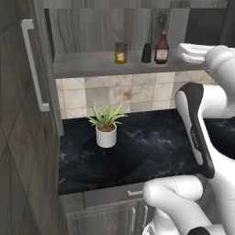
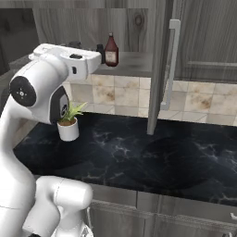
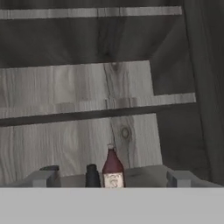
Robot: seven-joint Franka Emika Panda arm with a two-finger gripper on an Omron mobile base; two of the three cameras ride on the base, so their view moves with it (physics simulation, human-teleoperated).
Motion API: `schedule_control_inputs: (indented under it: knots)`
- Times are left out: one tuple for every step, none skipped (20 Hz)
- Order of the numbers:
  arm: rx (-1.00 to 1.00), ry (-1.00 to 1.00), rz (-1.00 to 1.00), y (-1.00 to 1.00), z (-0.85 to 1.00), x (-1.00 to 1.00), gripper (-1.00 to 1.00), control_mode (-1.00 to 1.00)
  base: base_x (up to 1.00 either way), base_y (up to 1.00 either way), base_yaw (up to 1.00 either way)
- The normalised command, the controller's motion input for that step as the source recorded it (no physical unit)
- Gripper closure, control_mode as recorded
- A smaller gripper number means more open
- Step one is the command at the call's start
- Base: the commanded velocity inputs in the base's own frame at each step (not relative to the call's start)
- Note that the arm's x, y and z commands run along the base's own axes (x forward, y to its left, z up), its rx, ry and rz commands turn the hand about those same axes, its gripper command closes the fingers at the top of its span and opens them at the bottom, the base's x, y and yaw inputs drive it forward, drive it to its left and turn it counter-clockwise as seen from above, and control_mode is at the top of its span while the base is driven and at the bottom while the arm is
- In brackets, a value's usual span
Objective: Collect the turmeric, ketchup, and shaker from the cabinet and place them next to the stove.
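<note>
A grey shelf [image 1: 87, 64] in the open cabinet [image 1: 82, 27] carried three items in a row: the turmeric [image 1: 120, 53] at left, the shaker [image 1: 146, 53] in the middle, the ketchup [image 1: 161, 48] at right. Below, a black marble counter [image 1: 151, 147] held a potted plant [image 1: 106, 126] near its left end.
</note>
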Motion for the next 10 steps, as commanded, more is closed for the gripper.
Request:
schedule_control_inputs:
  knots:
    - [0.28,0.0,0.0,-0.55,0.0,0.0,-1.0,-1.0,0.0,0.0,0.0]
    - [0.29,0.03,-0.01,-0.49,0.0,0.0,-1.0,-1.0,0.0,0.0,0.0]
    - [0.28,0.06,-0.01,-0.43,0.0,0.0,-1.0,-1.0,0.0,0.0,0.0]
    - [0.25,0.05,-0.02,-0.38,0.0,0.0,-1.0,-1.0,0.0,0.0,0.0]
    - [0.22,0.07,-0.02,-0.33,0.0,0.02,-1.0,-1.0,0.0,0.0,0.0]
    - [0.18,0.1,-0.03,-0.27,0.0,0.12,-1.0,-1.0,0.0,0.0,0.0]
    - [0.14,0.12,-0.02,-0.22,0.0,0.17,-1.0,-1.0,0.0,0.0,0.0]
    - [0.08,0.13,-0.01,-0.14,0.0,0.1,-1.0,-1.0,0.0,0.0,0.0]
    - [0.07,0.09,0.0,-0.1,0.0,0.04,-1.0,-1.0,0.0,0.0,0.0]
    - [0.04,0.12,0.0,-0.02,0.01,0.03,-1.0,-1.0,0.0,0.0,0.0]
